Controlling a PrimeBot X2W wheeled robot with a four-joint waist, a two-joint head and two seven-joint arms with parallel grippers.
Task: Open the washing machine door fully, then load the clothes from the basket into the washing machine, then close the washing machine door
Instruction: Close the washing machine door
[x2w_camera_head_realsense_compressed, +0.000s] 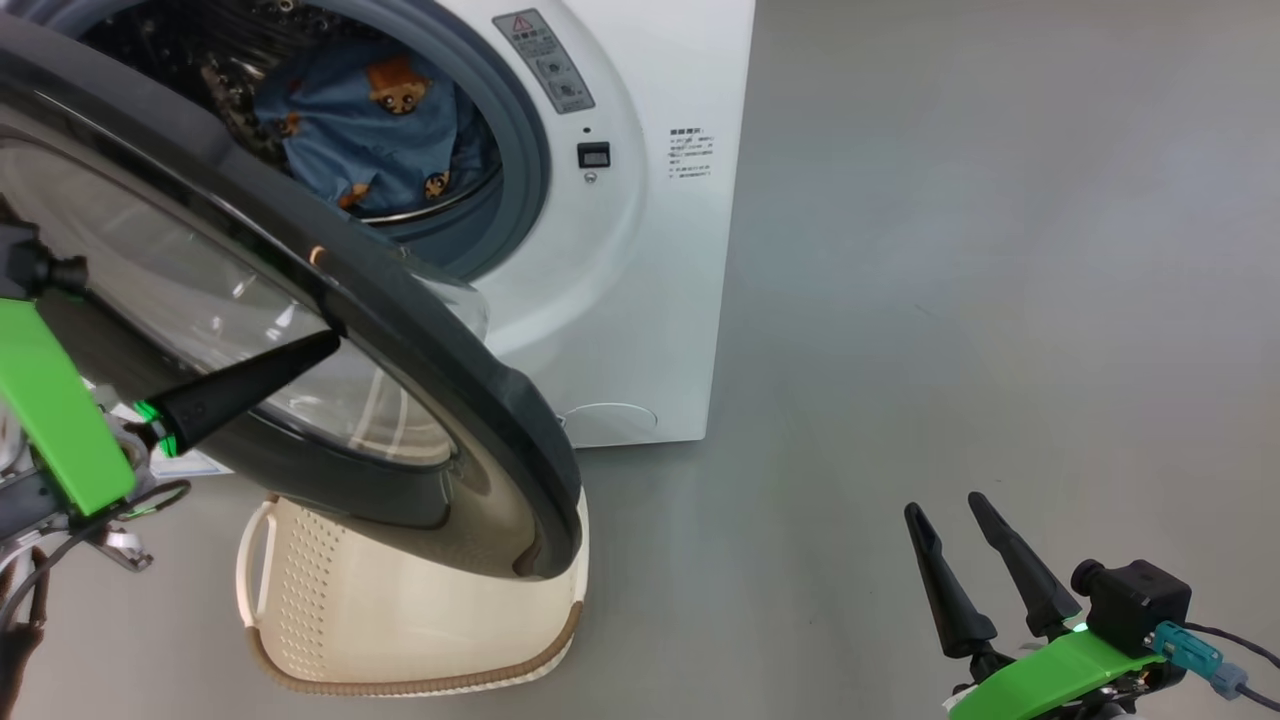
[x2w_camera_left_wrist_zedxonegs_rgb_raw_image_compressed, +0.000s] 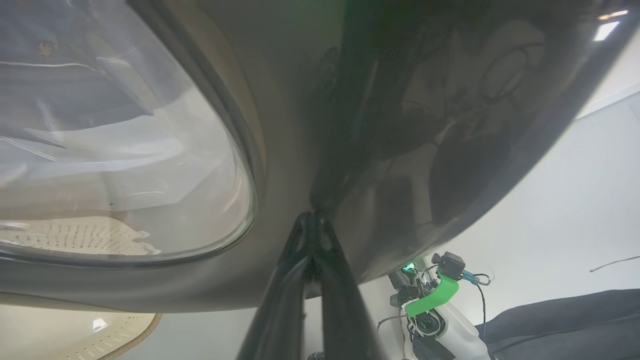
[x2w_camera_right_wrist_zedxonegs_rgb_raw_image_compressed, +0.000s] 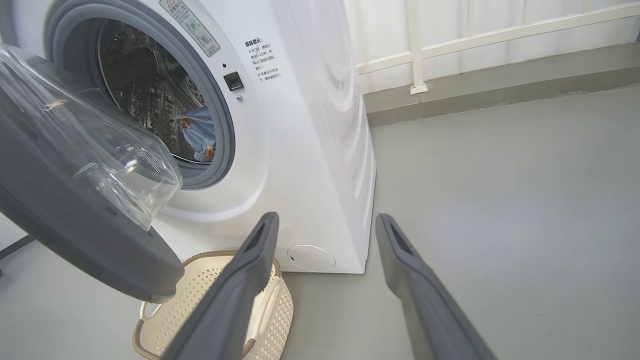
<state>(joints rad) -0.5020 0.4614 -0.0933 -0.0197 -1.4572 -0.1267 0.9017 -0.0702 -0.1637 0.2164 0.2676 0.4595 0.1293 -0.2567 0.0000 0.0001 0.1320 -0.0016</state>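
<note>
Left fingers (x2w_camera_head_realsense_compressed: 250, 385) pressed together, tips touching door (x2w_camera_head_realsense_compressed: 490, 400).

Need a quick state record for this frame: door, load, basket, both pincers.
door_state: washing machine door partly open, hanging above the basket
load: blue clothes inside the washing machine
basket_state: no clothes in its visible part
left_arm: left pincer shut, tips against the door's outer face
right_arm: right pincer open, holding nothing, apart from the machine
</note>
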